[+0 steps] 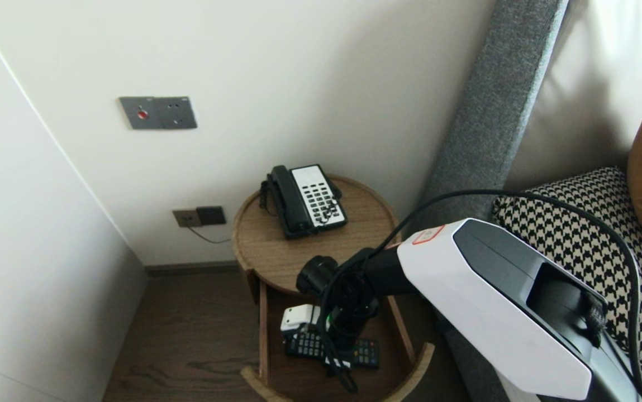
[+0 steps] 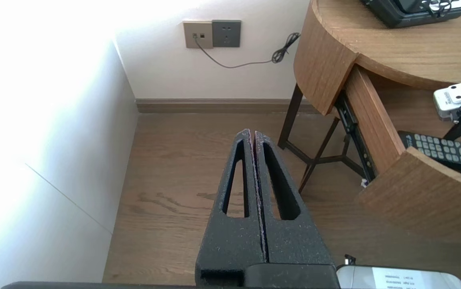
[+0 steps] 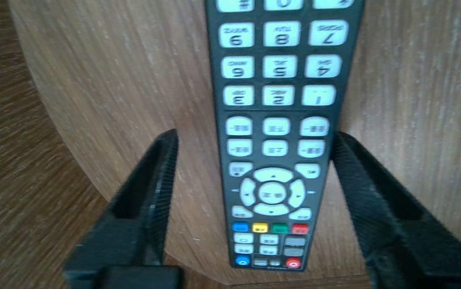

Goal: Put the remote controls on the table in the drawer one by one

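A black remote control (image 3: pixel 274 120) with pale buttons lies flat on the floor of the pulled-out wooden drawer (image 1: pixel 307 382) under the round side table (image 1: pixel 273 248). My right gripper (image 3: pixel 254 135) reaches down into the drawer and stands open astride the remote. One finger (image 3: pixel 158 180) is well clear of its side and the other finger (image 3: pixel 358 180) is close against its edge. In the head view the remote (image 1: pixel 366 353) shows on both sides of the right gripper (image 1: pixel 338 357). My left gripper (image 2: pixel 252 133) hangs shut and empty over the wood floor, left of the table.
A black and white desk phone (image 1: pixel 307 200) sits on the table top by the wall. Wall sockets (image 1: pixel 199 216) with a cable are low on the left. A grey headboard (image 1: pixel 494 111) and a houndstooth cushion (image 1: pixel 589 234) stand close on the right. The drawer front (image 2: pixel 415 196) juts forward.
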Robot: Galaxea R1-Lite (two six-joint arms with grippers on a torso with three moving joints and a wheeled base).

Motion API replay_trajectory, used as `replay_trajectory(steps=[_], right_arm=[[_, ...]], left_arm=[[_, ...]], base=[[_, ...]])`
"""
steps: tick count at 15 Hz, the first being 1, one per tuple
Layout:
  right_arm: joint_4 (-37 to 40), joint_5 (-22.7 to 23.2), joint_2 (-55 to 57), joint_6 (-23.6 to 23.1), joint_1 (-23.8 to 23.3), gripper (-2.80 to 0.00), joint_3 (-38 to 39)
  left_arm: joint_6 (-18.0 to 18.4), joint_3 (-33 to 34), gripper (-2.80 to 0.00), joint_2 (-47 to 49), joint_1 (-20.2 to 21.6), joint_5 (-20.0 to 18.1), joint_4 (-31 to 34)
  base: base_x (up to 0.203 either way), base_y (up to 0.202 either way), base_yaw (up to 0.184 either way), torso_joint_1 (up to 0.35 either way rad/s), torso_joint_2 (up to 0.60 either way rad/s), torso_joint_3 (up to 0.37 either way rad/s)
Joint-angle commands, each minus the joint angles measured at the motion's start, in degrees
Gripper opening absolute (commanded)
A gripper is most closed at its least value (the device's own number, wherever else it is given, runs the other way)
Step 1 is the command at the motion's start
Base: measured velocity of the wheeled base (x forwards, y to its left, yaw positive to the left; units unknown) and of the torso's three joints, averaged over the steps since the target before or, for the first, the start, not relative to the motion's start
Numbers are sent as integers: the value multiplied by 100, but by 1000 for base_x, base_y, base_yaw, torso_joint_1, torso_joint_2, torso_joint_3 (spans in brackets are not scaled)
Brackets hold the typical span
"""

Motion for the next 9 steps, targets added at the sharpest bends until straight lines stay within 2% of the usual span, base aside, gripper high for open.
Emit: replay_trajectory(steps=[1,9], right_arm=[[23,-4,-40,-18,6,0,13],[277,-11,-808,5,15,0,370]], left_arm=[[-4,-5,-280,0,0,4,8],[-4,-3,-280,0,4,4,5]], base=[[0,0,0,0,0,0],[0,0,0,0,0,0]])
